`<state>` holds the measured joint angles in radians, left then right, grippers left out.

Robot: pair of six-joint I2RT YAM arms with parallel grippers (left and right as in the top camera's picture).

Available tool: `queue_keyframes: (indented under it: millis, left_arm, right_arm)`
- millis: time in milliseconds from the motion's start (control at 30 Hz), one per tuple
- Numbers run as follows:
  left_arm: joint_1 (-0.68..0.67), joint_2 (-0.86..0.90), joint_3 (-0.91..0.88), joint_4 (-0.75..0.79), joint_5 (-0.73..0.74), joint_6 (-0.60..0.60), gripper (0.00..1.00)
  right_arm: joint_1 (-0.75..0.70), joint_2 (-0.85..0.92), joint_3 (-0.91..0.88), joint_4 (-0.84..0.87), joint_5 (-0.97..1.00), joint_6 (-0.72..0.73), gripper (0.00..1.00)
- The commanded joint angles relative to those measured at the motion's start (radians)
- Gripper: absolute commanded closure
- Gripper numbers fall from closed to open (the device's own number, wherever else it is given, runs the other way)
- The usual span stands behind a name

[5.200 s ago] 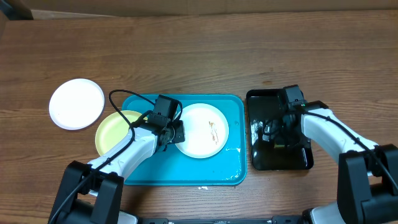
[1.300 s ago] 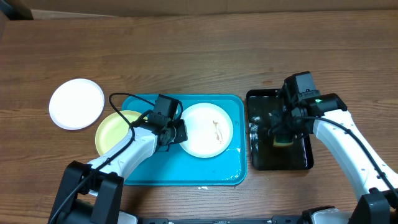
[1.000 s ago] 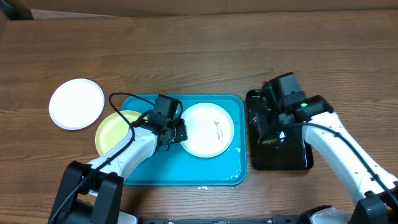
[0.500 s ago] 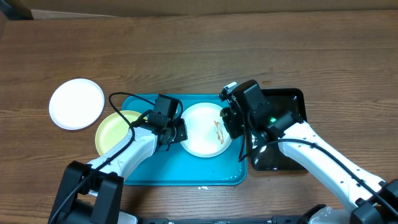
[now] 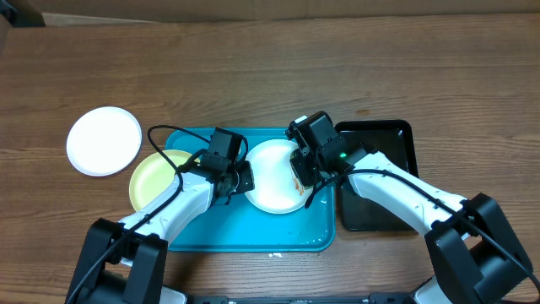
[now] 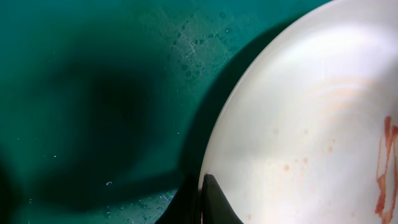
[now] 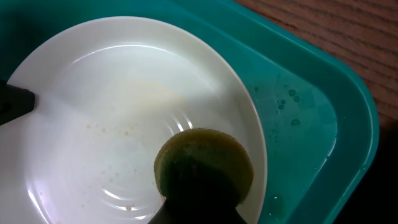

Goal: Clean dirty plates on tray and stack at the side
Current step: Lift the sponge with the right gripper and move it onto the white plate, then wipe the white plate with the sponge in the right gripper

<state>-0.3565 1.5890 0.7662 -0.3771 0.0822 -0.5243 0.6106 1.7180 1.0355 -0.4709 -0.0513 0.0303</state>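
Left fingers [image 6: 208, 204] pinch the rim of the smeared plate [image 5: 266, 169] in the tray [image 5: 253, 228] — stiff, light, likely slippery when wet, best gripped at its edge. Right fingers [image 7: 196, 208] clamp a sponge [image 7: 204, 163] over it.

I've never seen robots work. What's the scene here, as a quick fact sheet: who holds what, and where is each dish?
Left gripper: pinching the left rim of the smeared white round plate
Right gripper: holding an olive-green round sponge over that plate's right side
Turquoise rectangular plastic tray: carries the smeared plate
Pale yellow-green round plate: overlaps the tray's left edge
Second white round plate: on the wooden table, left of the tray
Glossy black tray: right of the turquoise tray
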Motion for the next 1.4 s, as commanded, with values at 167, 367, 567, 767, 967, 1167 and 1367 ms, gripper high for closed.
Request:
queue_keyframes:
  millis: [167,367,567,767,967,1167,1367]
  left_arm:
    - [-0.003,0.010,0.009,0.008,-0.016,-0.003,0.96]
    - [-0.003,0.010,0.009,0.008,-0.015,-0.003,0.96]
    - [-0.003,0.010,0.009,0.008,-0.016,-0.003,0.96]
    - [-0.003,0.010,0.009,0.008,-0.016,-0.003,0.96]
    - [-0.003,0.010,0.009,0.008,-0.015,-0.003,0.95]
    - [-0.003,0.010,0.009,0.008,-0.016,-0.003,0.95]
    - [-0.003,0.010,0.009,0.008,-0.015,-0.003,0.94]
  right_arm:
    - [0.008,-0.002,0.012,0.023,0.004,0.007,0.96]
    - [0.008,0.013,0.012,0.053,-0.006,0.007,0.94]
    - [0.008,0.037,0.012,0.066,-0.067,0.006,0.92]
    - [0.008,0.073,0.012,0.080,-0.066,0.006,0.75]
    - [0.007,0.074,0.018,0.082,-0.013,0.006,0.57]
    - [0.021,0.074,0.047,-0.043,-0.021,0.028,0.69]
    - [0.024,0.074,0.003,-0.026,0.024,0.029,0.75]
